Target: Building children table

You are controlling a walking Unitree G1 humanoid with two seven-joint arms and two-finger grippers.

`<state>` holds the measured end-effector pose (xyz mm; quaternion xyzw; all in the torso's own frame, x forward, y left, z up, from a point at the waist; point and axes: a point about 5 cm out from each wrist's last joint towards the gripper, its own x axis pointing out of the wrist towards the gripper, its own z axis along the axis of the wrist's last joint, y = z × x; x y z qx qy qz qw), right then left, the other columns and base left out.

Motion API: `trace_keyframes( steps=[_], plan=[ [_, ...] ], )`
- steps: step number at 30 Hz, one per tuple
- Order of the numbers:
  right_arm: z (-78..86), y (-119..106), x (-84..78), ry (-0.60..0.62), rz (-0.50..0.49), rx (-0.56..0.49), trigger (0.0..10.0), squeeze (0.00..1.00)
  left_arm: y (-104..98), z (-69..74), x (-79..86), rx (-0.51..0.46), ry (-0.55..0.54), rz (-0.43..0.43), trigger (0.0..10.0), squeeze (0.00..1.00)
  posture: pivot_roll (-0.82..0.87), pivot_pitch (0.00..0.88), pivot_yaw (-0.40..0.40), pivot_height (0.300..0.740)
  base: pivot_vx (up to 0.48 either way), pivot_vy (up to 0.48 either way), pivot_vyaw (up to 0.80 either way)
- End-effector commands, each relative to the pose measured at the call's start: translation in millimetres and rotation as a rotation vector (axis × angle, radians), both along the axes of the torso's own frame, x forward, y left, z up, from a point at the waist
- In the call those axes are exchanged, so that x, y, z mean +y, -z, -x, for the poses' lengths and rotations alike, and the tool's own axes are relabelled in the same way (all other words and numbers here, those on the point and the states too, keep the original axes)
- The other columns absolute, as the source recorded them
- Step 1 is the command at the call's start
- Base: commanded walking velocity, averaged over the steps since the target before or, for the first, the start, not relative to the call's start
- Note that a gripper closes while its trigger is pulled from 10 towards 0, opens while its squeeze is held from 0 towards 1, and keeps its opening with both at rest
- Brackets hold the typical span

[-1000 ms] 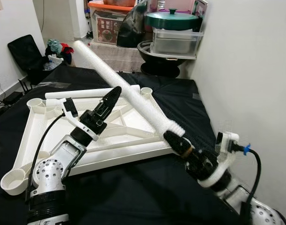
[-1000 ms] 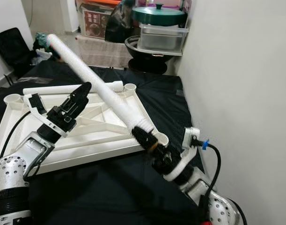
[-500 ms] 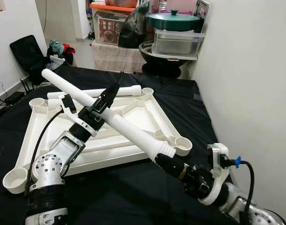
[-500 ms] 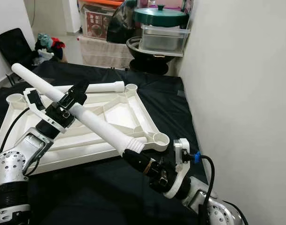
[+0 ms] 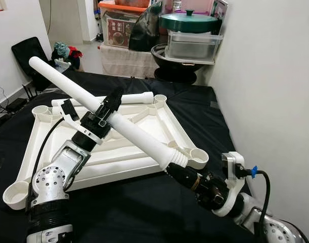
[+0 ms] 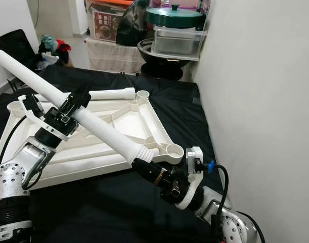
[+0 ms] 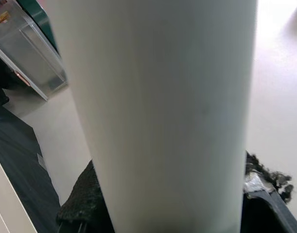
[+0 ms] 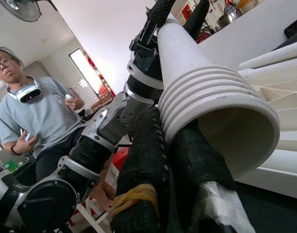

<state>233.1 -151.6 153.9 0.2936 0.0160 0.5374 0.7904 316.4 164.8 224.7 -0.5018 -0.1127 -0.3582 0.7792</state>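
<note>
A long white table leg [image 5: 139,136] slants in the air above the upturned white tabletop [image 5: 124,164], which lies on a black cloth. My left gripper [image 5: 109,105] is shut around the leg's middle, and the leg [image 7: 158,111] runs between its fingers in the left wrist view. My right gripper [image 5: 175,169] is shut on the leg's ribbed lower end [image 8: 211,107], with one finger [image 8: 143,160] outside the rim and the other inside it. That end hovers just in front of the near right corner socket [image 5: 199,158]. A second leg [image 5: 136,97] lies along the tabletop's far edge.
A white wall [image 5: 270,76] stands close on the right. Behind the cloth are storage boxes and a green-lidded pot [image 5: 187,21], with a black chair [image 5: 25,55] at the far left. A person [image 8: 39,116] wearing a headset stands in the right wrist view.
The leg's far end has swung left and its ribbed end has dropped toward the corner socket. My left gripper, beside the leg before, now clasps it.
</note>
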Motion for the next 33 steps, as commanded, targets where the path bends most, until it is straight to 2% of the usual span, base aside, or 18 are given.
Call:
trace_keyframes(
  steps=[1,6,11,13,14,19,28,29,32,33],
  plan=[
    [-7.5,2,-8.4,0.078,0.034,0.005,0.0,0.00,-11,2.1,-3.1,-0.068,0.022,-0.020,0.0,0.00,0.05,0.000,-0.062,0.740,0.000,0.000,0.00],
    [-9.3,1,-7.3,0.072,0.039,-0.019,0.0,0.00,-15,2.8,-4.4,-0.093,0.039,-0.029,0.0,0.00,0.05,0.000,-0.050,0.740,0.000,0.000,0.00],
    [-24.2,1,-14.2,0.175,0.058,-0.052,0.0,0.00,-17,15.9,-22.4,-0.119,0.152,0.000,0.0,0.00,0.05,0.000,-0.037,0.740,0.000,0.000,0.00],
    [-24.2,1,-14.2,0.175,0.058,-0.052,0.0,0.00,-17,15.9,-22.4,-0.119,0.152,0.000,0.0,0.00,0.05,0.000,-0.037,0.740,0.000,0.000,0.00],
    [-30.2,-3,-17.5,0.188,0.050,-0.077,0.0,0.00,-17,22.3,-32.7,-0.121,0.209,0.015,0.0,0.00,0.05,0.000,-0.031,0.740,0.000,0.000,0.00],
    [-42.7,-12,-22.4,0.197,0.049,-0.120,0.0,0.00,-20,29.5,-45.5,-0.122,0.278,0.049,0.0,0.00,0.06,0.000,-0.028,0.740,0.000,0.000,0.00],
    [-53.7,-16,-21.6,0.220,0.061,-0.137,0.0,0.00,-22,28.7,-46.7,-0.131,0.293,0.033,0.0,0.00,0.06,0.000,-0.030,0.740,0.000,0.000,0.00],
    [-59.2,-13,-22.4,0.268,0.076,-0.103,10.0,0.00,-23,27.1,-44.6,-0.135,0.286,0.016,0.0,0.00,0.07,0.000,-0.032,0.740,0.000,0.000,0.00],
    [-62.9,-10,-23.0,0.304,0.088,-0.077,10.0,0.00,-23,26.1,-43.0,-0.137,0.281,0.005,0.0,0.00,0.07,0.000,-0.032,0.740,0.000,0.000,0.00],
    [-62.0,-8,-24.0,0.306,0.103,-0.067,10.0,1.00,-23,25.4,-41.5,-0.133,0.274,-0.017,0.0,0.00,0.06,0.000,-0.031,0.740,0.000,0.000,0.00]
  ],
)
